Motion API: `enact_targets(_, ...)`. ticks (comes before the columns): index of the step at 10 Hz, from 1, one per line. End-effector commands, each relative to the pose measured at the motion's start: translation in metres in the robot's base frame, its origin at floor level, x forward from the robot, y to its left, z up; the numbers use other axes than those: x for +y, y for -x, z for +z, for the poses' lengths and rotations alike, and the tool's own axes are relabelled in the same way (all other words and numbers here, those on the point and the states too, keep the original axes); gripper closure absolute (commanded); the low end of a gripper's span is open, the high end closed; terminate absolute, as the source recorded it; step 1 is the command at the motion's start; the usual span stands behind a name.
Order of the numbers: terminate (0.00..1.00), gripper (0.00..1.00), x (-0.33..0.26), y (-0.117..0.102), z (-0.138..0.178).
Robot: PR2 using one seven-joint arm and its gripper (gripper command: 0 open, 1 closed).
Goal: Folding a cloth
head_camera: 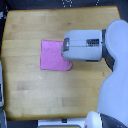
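Overhead, the exterior view shows a wooden table with a pale, smooth grained top. On it lies the cloth, a thin, flat, pink-magenta piece, roughly square, near the table's middle. Its edge toward the exterior view's right is covered by the boxy white-grey arm. The gripper is hidden beneath that housing, so I cannot tell how its jaws stand.

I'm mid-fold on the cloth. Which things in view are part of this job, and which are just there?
Part of the job:
- pink cloth, lying flat
- robot arm, over the cloth's edge on the exterior view's right; its claw is hidden

Just there:
- wooden table
- dark items at the frame's edges, too blurred to identify
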Motion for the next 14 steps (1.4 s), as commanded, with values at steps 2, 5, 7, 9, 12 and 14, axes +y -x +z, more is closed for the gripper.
enact_targets(2,0.00,1.00,0.091,-0.013,0.058)
enact_targets(5,0.00,1.00,0.130,-0.006,0.058)
enact_targets(7,0.00,1.00,0.159,0.003,0.052)
enact_targets(9,0.00,1.00,0.184,-0.006,0.038)
enact_targets(12,0.00,1.00,0.205,-0.016,0.009)
enact_targets(14,0.00,1.00,0.212,-0.025,-0.005)
